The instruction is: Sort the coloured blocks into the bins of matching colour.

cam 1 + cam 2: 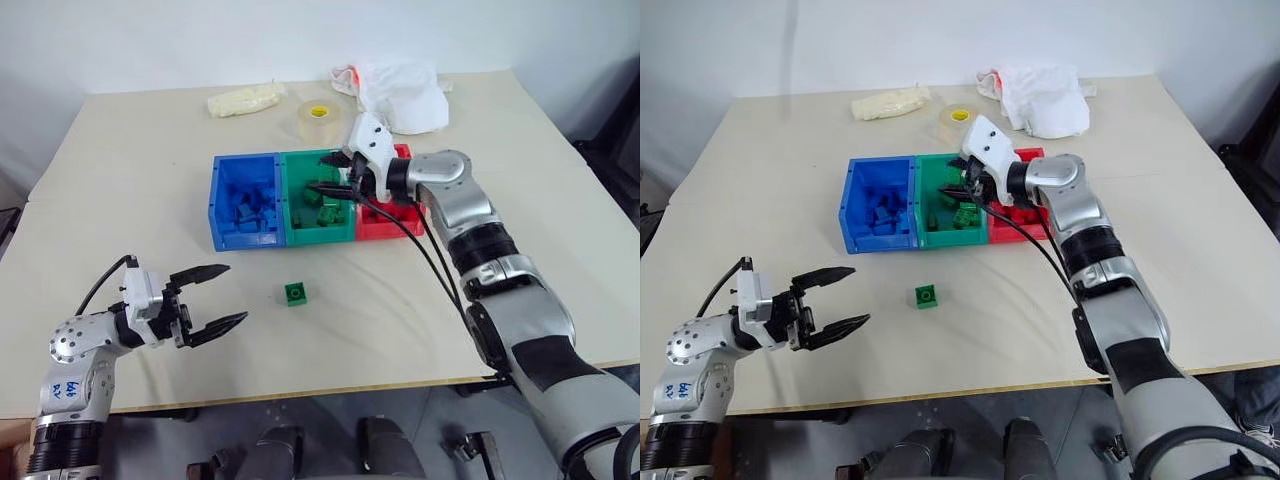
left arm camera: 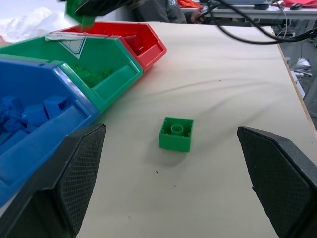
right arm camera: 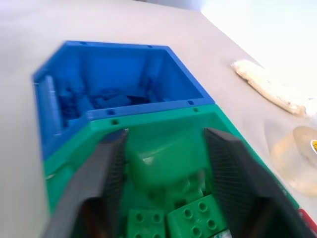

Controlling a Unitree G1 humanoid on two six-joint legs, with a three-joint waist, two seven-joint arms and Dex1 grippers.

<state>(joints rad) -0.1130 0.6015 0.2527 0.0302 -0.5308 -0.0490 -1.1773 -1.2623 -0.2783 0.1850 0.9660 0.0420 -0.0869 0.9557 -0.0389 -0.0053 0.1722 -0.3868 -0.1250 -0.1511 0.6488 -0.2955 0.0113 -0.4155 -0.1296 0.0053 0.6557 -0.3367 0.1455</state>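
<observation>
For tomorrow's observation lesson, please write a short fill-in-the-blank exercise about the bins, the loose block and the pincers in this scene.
1. The loose block on the table is ____.
2. The right pincer hangs over the ____ bin.
3. The middle bin sits between the blue bin and the ____ bin.
4. The left pincer stands ____, holding nothing.

Missing words: green; green; red; open

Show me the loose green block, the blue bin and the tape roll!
green block [image 1: 295,292], left eye view, its studded top.
blue bin [image 1: 245,236], left eye view, its front wall.
tape roll [image 1: 317,121], left eye view, its clear side.
</observation>
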